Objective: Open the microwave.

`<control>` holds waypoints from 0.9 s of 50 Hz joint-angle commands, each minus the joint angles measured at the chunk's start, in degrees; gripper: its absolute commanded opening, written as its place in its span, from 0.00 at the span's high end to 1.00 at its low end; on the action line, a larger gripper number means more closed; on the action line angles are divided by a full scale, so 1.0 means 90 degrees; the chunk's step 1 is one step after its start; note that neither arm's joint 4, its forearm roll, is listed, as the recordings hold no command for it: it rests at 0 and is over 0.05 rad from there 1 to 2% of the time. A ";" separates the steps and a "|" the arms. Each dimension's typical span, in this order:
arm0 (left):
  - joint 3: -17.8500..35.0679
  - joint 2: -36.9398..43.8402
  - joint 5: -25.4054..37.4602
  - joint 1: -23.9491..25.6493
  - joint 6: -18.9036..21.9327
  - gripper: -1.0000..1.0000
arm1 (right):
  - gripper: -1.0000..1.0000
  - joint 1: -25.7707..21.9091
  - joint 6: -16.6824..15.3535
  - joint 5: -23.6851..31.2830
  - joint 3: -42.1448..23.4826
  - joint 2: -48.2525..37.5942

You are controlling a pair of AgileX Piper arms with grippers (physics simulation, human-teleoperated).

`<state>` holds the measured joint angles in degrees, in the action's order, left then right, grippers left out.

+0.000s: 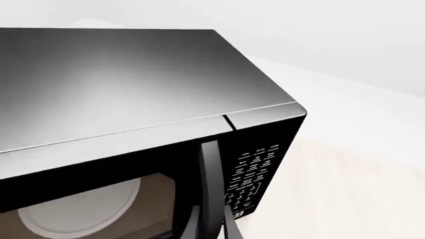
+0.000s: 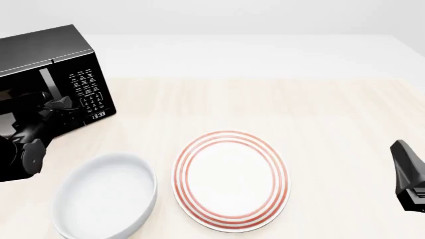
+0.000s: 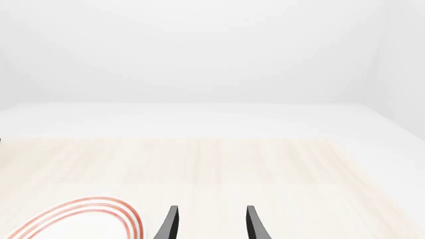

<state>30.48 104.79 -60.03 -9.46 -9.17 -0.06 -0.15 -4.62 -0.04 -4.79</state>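
Now left pincer (image 2: 58, 105) at the microwave (image 2: 40, 55) handle (image 1: 211, 174), door shut.

The front view looks down over the whole surface (image 2: 319, 104) from above; the left wrist view sits close above the microwave (image 1: 119, 79), which both share; the right wrist view faces low across the surface, sharing the red-ringed plate (image 3: 99, 211)

The left gripper (image 1: 211, 226) closes its fingers around the vertical handle (image 1: 210, 169) of the black microwave (image 1: 133, 89), beside the keypad (image 1: 256, 172).
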 commanded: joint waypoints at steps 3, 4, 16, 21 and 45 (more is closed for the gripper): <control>0.0083 0.0168 -0.0102 0.0064 -0.0033 1.00 | 0.00 0.0000 0.0000 0.0001 0.0000 0.0002; 0.0077 0.0150 -0.0101 0.0079 -0.0034 1.00 | 0.00 0.0000 0.0001 0.0001 0.0000 0.0002; -0.0039 -0.0063 -0.0215 0.0174 0.0047 1.00 | 0.00 -0.0001 0.0000 0.0001 0.0000 0.0002; -0.0180 -0.0308 -0.0192 0.0214 0.0137 1.00 | 0.00 0.0000 -0.0001 0.0000 0.0000 0.0000; -0.0859 -0.1014 -0.0480 0.0479 0.0174 1.00 | 0.00 0.0001 0.0000 0.0000 0.0000 0.0000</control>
<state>23.27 100.45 -62.40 -7.35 -7.20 -0.06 -0.16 -4.62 -0.04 -4.79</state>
